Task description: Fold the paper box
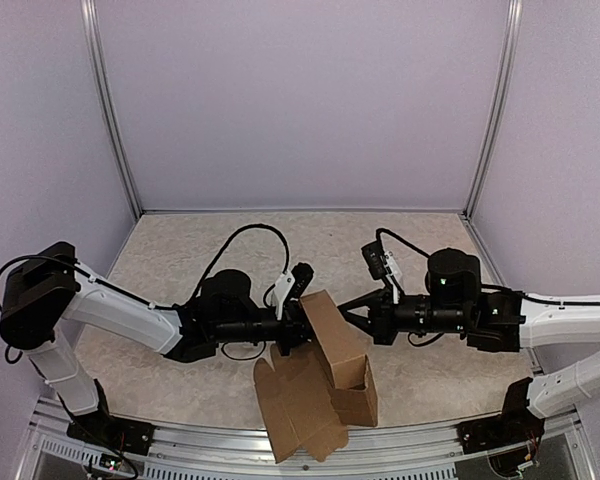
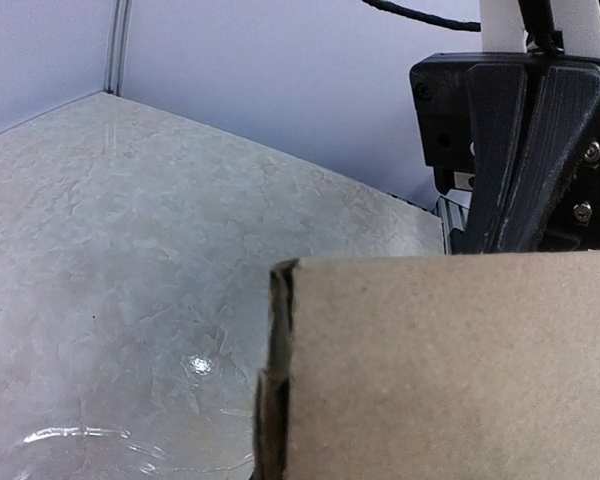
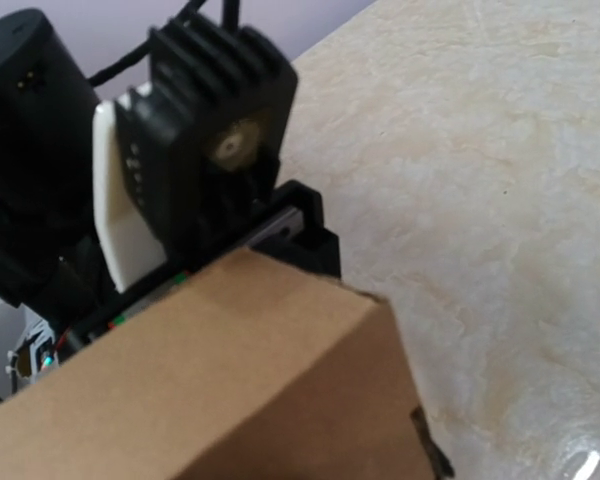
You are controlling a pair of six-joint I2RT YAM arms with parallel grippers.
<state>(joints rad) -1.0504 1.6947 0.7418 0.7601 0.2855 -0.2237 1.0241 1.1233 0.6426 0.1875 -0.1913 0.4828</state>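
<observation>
Paper box [image 1: 315,400] at near table edge [image 1: 160,392] between closed left tool [image 1: 298,325], closed right tool [image 1: 346,306]; room behind

Beige mottled table [image 1: 180,250], paper box [image 1: 300,400] perhaps resting

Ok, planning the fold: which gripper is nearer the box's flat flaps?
Left. The left gripper touches the paper box beside its flat flaps; the right gripper sits across it.

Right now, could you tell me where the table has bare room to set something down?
Bare: the table strip along the back wall. Crowded: near centre, where the left gripper and right gripper meet at the paper box, whose flaps reach the front edge.
</observation>
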